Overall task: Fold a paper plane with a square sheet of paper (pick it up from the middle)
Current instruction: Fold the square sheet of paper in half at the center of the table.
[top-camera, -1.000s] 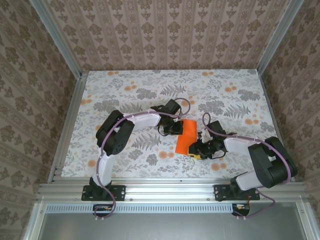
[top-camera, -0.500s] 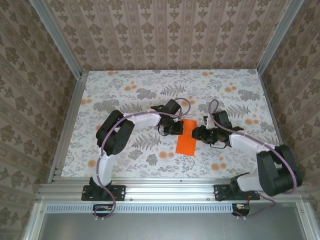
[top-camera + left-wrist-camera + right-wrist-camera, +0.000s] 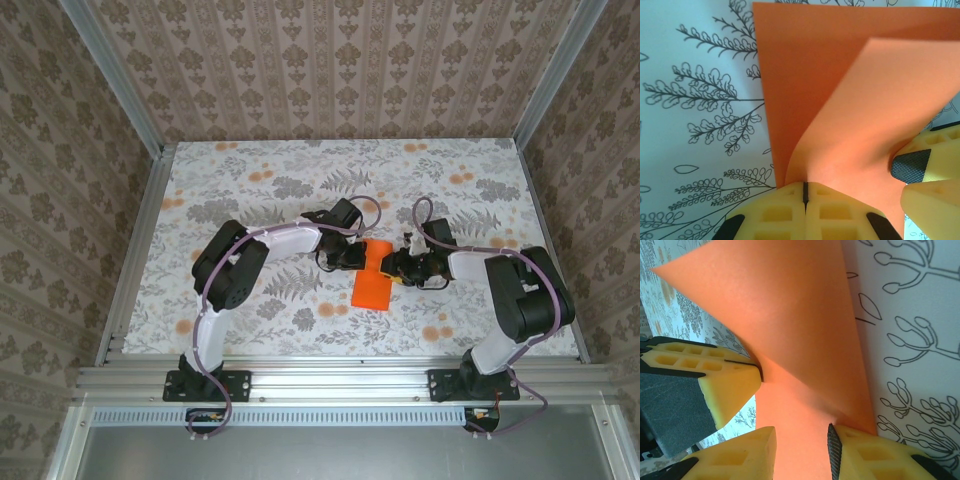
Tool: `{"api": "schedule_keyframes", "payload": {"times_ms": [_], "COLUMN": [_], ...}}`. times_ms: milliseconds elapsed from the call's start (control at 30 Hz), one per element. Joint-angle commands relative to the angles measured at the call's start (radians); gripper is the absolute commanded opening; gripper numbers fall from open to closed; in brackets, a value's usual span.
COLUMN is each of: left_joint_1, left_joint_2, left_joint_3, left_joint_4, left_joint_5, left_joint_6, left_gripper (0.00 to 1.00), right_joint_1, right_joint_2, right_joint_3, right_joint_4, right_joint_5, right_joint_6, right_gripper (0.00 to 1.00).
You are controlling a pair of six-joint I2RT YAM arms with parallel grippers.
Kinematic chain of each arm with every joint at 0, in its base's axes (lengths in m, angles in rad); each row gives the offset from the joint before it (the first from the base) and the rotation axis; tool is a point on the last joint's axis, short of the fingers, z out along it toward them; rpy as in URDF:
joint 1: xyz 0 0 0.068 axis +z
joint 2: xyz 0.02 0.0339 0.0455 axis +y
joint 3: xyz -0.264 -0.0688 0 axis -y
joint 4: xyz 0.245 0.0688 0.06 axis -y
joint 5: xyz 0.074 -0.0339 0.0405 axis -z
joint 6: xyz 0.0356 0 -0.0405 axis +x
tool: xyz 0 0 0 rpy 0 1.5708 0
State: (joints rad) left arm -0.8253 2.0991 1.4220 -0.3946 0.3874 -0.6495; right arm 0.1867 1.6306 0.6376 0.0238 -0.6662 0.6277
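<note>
Your left gripper has its fingers pressed tight together, with only a thin seam between them. They are clamped on the paper: a raised flap of it curves up from the table and runs straight into that seam.

Your right gripper has its fingers standing apart, with a clear gap between the yellow tips. The paper runs through that gap, and the black pad of the right-hand finger lies against its edge. The jaws are not closed on the sheet. In the left wrist view, one right fingertip touches the flap from the right side, and the paper dents a little there.

The two grippers meet tip to tip over the far end of the paper. The left one comes in from the left and the right one from the right, just beside each other.

The sheet is doubled. A lower layer lies flat on the flowered table, and the upper flap lifts off it toward the pinch. In the top view it is a narrow orange strip running near to far. It lies a little right of the table's middle, and its near end is flat and clear of both grippers.

Both arms bend inward from their bases at the near edge.
</note>
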Motion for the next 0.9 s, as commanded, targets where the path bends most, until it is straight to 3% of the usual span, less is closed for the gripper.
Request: {"api": "schedule_keyframes", "payload": {"times_ms": [0, 167, 633, 867], "left_joint_1": [-0.011, -0.012, -0.012, -0.012], "left_joint_2": [0.055, 0.057, 0.056, 0.057], "left_joint_3": [-0.003, 0.0, -0.003, -0.002], "left_joint_4": [-0.112, -0.114, -0.118, -0.12], "left_joint_5": [-0.045, -0.046, -0.051, -0.046], "left_joint_6": [0.034, 0.032, 0.033, 0.037], "left_gripper": [0.0, 0.0, 0.0, 0.0], "right_joint_1": [0.004, 0.002, -0.032, -0.036], "right_joint_2": [-0.03, -0.067, 0.112, 0.034], "right_joint_3": [0.019, 0.102, 0.105, 0.146], "right_joint_4": [-0.046, -0.08, -0.046, -0.058], "right_joint_5": [-0.001, -0.014, 0.049, -0.026], "right_joint_6": [-0.023, -0.04, -0.057, -0.033], "right_gripper": [0.36, 0.36, 0.37, 0.38]}}
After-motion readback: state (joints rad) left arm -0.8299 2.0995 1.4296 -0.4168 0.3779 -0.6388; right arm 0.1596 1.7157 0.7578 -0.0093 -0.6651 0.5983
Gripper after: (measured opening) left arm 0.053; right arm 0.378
